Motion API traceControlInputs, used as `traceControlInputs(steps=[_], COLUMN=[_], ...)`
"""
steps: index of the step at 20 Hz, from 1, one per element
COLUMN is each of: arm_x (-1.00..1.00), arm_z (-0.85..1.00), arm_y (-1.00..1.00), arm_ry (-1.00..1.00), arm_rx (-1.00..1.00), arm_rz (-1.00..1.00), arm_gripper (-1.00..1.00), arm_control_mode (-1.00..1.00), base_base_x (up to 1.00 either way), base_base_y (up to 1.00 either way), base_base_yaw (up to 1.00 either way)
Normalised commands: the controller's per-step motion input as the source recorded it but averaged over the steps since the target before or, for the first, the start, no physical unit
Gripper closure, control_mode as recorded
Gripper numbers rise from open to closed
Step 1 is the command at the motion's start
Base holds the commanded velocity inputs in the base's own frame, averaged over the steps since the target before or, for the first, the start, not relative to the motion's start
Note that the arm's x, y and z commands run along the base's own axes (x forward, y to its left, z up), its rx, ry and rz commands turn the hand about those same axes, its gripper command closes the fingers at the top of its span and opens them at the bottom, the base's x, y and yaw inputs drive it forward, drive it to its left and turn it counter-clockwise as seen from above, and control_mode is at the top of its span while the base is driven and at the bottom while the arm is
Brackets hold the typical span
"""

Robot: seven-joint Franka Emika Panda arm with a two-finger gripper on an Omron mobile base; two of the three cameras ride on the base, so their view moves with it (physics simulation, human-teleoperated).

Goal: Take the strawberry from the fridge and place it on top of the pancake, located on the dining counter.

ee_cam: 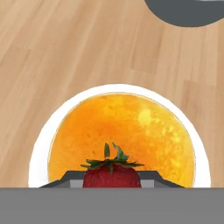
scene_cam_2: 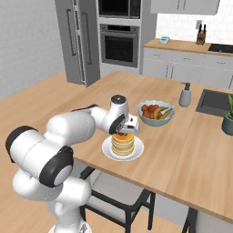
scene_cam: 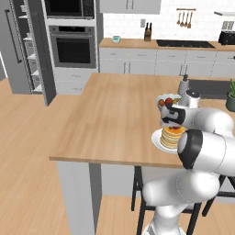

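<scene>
Our gripper (ee_cam: 112,183) is closed on the strawberry (ee_cam: 112,174), leafy top forward, directly above the pancake (ee_cam: 120,138) on the dining counter (scene_cam: 110,114). In the hand view the berry sits about over the stack's centre. The fruit bowl (scene_cam_2: 156,113) stands near, beyond it.

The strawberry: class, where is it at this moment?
In the hand view the strawberry sits between the pincer's fingertips, above about the middle of the pancake on its white plate.
</scene>
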Motion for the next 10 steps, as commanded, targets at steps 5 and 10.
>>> traceControlInputs(steps=[5,10], arm_x=[0.00,0.00], arm_z=[-0.25,-0.23], arm_y=[0.00,-0.01], arm_ry=[0.00,0.00], arm_rx=[0.00,0.00], arm_rz=[0.00,0.00], arm_gripper=[1.00,1.00], arm_control_mode=[-1.00,-1.00], base_base_x=[0.00,0.00], base_base_y=[0.00,0.00], base_base_yaw=[0.00,0.00])
